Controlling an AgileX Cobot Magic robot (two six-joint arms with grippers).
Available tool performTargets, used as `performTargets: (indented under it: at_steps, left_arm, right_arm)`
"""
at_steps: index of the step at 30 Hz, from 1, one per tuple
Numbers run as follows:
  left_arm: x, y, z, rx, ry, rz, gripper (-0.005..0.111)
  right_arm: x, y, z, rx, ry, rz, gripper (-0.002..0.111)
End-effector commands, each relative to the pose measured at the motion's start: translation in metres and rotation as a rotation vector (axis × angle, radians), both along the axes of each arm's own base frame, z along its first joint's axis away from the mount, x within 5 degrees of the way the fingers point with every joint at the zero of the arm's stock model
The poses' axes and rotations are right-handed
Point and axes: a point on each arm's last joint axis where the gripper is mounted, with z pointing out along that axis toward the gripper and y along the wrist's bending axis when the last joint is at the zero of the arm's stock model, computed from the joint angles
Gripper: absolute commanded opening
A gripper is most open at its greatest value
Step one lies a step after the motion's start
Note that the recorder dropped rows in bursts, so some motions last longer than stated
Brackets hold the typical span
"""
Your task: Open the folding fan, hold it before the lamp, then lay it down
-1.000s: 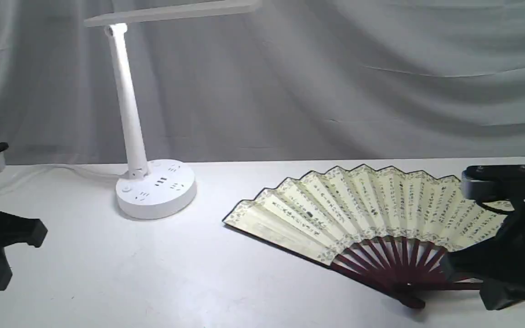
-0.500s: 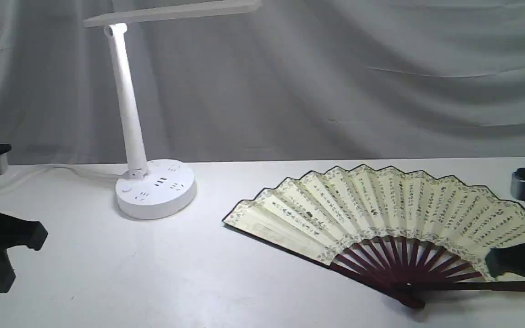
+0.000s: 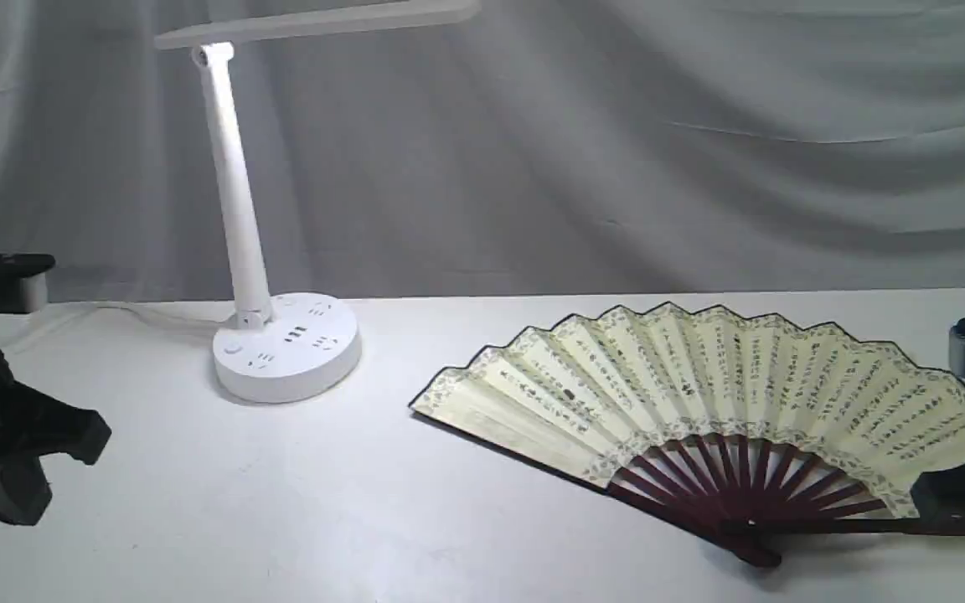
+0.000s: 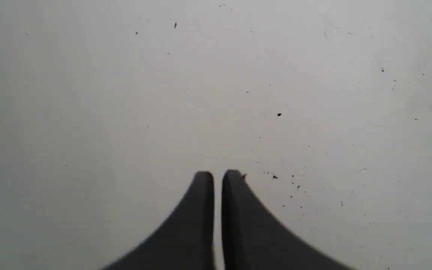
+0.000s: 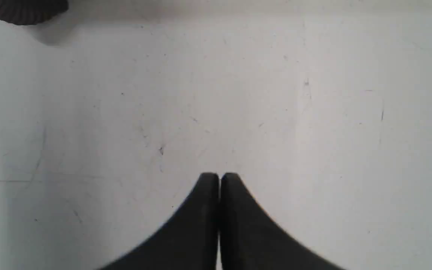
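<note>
In the exterior view we count one folding fan (image 3: 700,381), spread wide and lying flat on the counter (image 3: 281,502) at the right. One lamp (image 3: 286,347) stands well apart from it at the left rear. In the left wrist view, the left claw (image 4: 218,174) is pinched closed on nothing above bare counter. In the right wrist view, the right claw (image 5: 219,176) is likewise closed and empty.

Left gripper (image 4: 218,173) closed; right gripper (image 5: 219,175) closed
</note>
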Motion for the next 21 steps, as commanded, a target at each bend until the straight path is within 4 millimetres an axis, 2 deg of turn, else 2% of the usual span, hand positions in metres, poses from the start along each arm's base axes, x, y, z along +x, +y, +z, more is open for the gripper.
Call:
performTargets:
  at_steps: [1,12,21]
  left_arm:
    - [-0.007,-0.001,0.014,-0.005,-0.035,-0.019,0.000]
    - [-0.054,0.004,0.040,0.008,-0.209,-0.017,0.000]
    - [-0.108,0.009,0.077,-0.021,-0.446,0.019,0.000]
  right_arm:
    - [-0.006,0.000,0.013,-0.008,-0.042,0.000,0.000]
    - [-0.041,0.007,0.074,-0.059,-0.241,0.028,0.000]
    - [-0.098,0.019,0.128,-0.112,-0.436,0.049,0.000]
